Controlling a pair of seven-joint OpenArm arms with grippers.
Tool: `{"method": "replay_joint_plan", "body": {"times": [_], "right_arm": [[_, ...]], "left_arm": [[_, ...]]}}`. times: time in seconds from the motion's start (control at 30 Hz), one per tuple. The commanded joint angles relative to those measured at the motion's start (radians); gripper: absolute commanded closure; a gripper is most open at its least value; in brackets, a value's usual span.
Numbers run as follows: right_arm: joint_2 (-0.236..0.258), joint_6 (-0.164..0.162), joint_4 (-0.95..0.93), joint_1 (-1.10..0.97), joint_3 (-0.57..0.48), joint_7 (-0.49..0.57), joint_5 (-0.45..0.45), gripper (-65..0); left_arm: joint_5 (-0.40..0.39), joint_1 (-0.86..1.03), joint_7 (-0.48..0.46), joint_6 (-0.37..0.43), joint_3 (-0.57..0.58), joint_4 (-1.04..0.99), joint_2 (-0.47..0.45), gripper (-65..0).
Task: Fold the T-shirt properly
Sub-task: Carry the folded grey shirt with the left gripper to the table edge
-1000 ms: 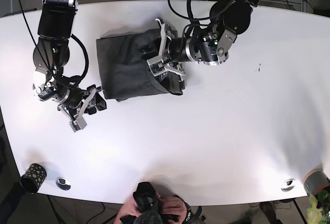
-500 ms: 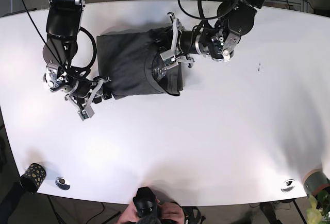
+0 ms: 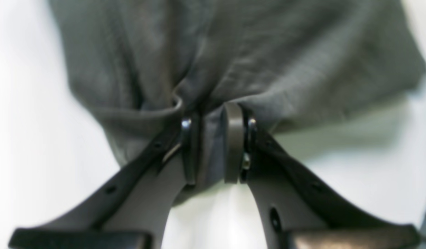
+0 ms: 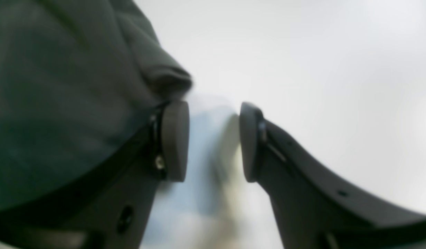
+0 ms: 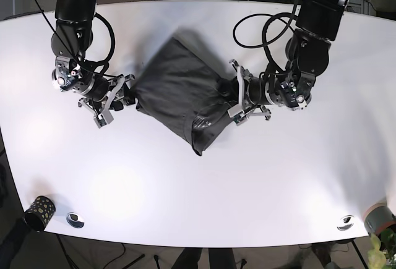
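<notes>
The dark gray T-shirt [image 5: 179, 93] lies in a folded bunch on the white worktop [image 5: 278, 176], turned like a diamond. The left hand [image 3: 213, 145] is pinching a fold at the shirt's edge between its two fingers. The right hand [image 4: 211, 141] is spread apart with nothing in it, right beside the shirt's other edge, over the bare worktop.

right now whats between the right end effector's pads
Only bare white table: the right end effector stands open beside the T-shirt edge, as the right wrist view shows.
</notes>
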Motion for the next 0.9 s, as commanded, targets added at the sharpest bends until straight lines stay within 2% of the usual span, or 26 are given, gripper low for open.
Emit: {"method": "replay_joint_plan", "body": {"times": [0.0,0.17,0.33,0.5,0.67,0.77,0.8,0.87], "right_arm": [[-0.016,0.006,0.042,0.0,-0.018,-0.013,-0.012,-22.5],[-0.028,0.006,0.102,-0.04,-0.099,-0.015,-0.015,-22.4],[-0.035,0.006,0.159,-0.075,-0.209,-0.015,-0.012,-22.4],[-0.084,0.006,0.193,-0.098,-0.292,-0.039,-0.013,-22.4],[-0.127,0.006,0.225,-0.102,-0.39,-0.078,-0.013,-22.4],[-0.13,0.006,0.256,-0.1,-0.469,-0.093,-0.008,-22.4],[-0.131,0.006,0.273,-0.098,-0.495,-0.101,-0.007,-22.4],[-0.131,0.006,0.294,-0.098,-0.507,-0.115,-0.007,-22.4]], "left_arm": [[0.013,-0.033,0.019,0.005,-0.002,0.011,-0.021,-10.7],[0.013,-0.093,0.019,0.005,-0.012,0.011,-0.032,-10.7],[0.019,-0.102,0.025,0.005,-0.09,0.078,-0.032,-10.8],[0.02,-0.096,0.027,0.005,-0.179,0.175,-0.032,-10.8],[0.022,-0.062,0.056,0.005,-0.194,0.207,-0.029,-11.5],[0.019,-0.053,0.082,0.005,-0.191,0.207,-0.022,-17.9],[0.019,-0.034,0.079,0.005,-0.193,0.209,-0.009,-21.8],[0.019,-0.008,0.074,0.005,-0.194,0.227,0.007,-25.8]]}}
